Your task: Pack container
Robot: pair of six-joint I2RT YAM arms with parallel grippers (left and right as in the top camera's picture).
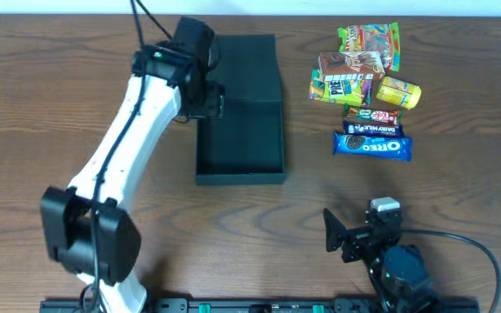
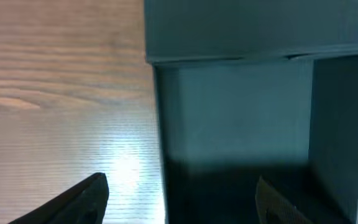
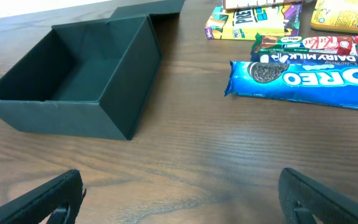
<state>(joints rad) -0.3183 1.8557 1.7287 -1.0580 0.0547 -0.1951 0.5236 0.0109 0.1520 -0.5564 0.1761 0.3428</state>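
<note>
One dark teal-black container (image 1: 240,176) stands open on the wooden tabletop (image 1: 59,104), its flap lid (image 1: 249,61) laid flat behind it. Seven snack packets (image 1: 348,85) lie clustered well off to its right, a blue Oreo pack (image 1: 372,146) nearest the robot. Two arms are in view: the left fingers (image 2: 79,199) are spread, straddling the container's left wall, one outside and one inside. The right fingers (image 3: 42,199) gape wide over bare wood, well apart from the container.
</note>
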